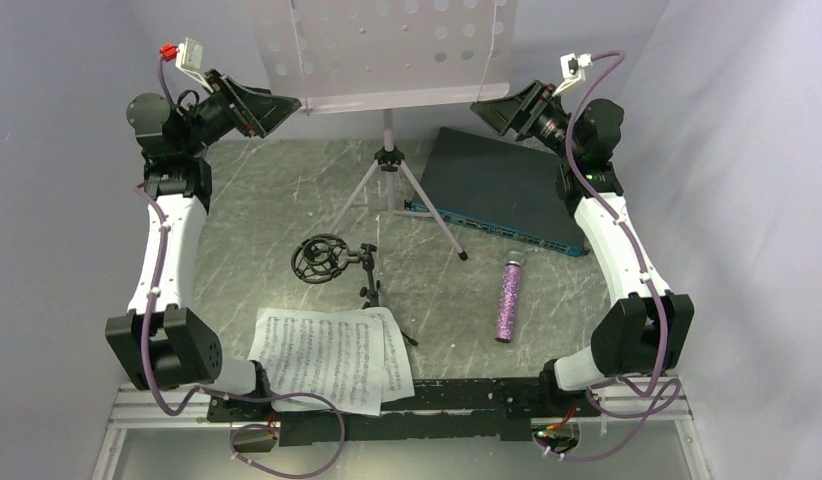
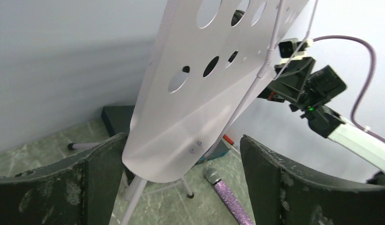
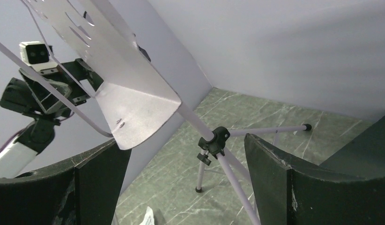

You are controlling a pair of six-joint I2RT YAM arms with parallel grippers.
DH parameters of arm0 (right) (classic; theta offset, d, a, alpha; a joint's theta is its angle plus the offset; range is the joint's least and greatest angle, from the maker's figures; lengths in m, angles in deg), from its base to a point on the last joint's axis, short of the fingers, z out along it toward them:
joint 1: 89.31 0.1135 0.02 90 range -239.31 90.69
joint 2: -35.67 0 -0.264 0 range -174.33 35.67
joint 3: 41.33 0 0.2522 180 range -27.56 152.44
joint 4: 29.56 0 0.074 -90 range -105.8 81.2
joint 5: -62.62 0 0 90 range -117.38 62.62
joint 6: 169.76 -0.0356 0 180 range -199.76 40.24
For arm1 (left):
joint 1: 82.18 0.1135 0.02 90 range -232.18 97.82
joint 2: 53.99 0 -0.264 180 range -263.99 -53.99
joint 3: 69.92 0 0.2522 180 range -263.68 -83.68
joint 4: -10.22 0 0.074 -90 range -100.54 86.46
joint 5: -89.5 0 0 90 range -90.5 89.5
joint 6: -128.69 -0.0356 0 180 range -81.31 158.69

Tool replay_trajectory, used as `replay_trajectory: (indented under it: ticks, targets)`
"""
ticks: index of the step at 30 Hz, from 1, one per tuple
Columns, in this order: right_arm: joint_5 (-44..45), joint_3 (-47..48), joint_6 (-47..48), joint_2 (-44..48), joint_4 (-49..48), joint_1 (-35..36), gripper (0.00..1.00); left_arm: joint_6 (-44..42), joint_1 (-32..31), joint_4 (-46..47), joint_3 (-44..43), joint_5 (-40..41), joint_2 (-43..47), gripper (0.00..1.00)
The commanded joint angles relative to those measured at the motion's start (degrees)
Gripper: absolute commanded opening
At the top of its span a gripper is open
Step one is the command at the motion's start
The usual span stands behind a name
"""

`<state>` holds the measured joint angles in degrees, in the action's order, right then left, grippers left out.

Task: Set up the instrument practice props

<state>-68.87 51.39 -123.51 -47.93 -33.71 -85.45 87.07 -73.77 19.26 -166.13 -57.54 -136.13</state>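
Your arms were up high. The left gripper (image 1: 277,106) and right gripper (image 1: 493,110), jaws wide apart, pointed at each side of the pale lilac metal music stand with holes (image 1: 387,50), at the back of the table (image 1: 267,190).

- Your worktop (image 1: 267,200) is grey-green marbled stone, veined in white.
- Plain pale lilac-grey walls (image 1: 57,220) close it in on three sides — left, back and right.
- Light falls soft and even — your shadows stay faint.
- A silver metal rail (image 1: 127,410) edges the near side.
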Motion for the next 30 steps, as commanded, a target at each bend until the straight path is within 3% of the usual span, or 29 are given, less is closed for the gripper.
replay_trajectory:
  ticks: [1, 11, 16, 20, 25, 30]
  targets:
    - [-0.66, -1.96, 2.16, 2.64, 1.49, -0.08, 0.95, -11.78, -0.23, -13.95, 0.66, 6.24, 6.36, 0.94]
    - [0.14, -18.13, 10.74, 8.94, 10.30, 1.08, 0.97, -26.51, -0.15, -42.72, 5.99, 27.33, 18.02, 0.94]
    - [2.53, -25.31, 16.96, 12.02, 13.60, 7.39, 0.97, -27.86, -0.19, -51.23, 10.79, 35.44, 22.22, 0.94]
    - [6.50, -30.56, 23.26, 14.55, 15.84, 16.84, 0.96, -26.80, -0.19, -54.37, 15.37, 38.20, 24.34, 0.94]
    - [5.35, -39.36, 21.97, 15.90, 7.71, 27.89, 0.94, -25.38, -0.20, -53.67, 20.36, 36.90, 25.80, 0.94]
    - [3.26, -44.75, 22.56, 14.56, 0.30, 34.47, 0.90, -24.94, -0.10, -53.14, 20.91, 36.14, 25.52, 0.94]
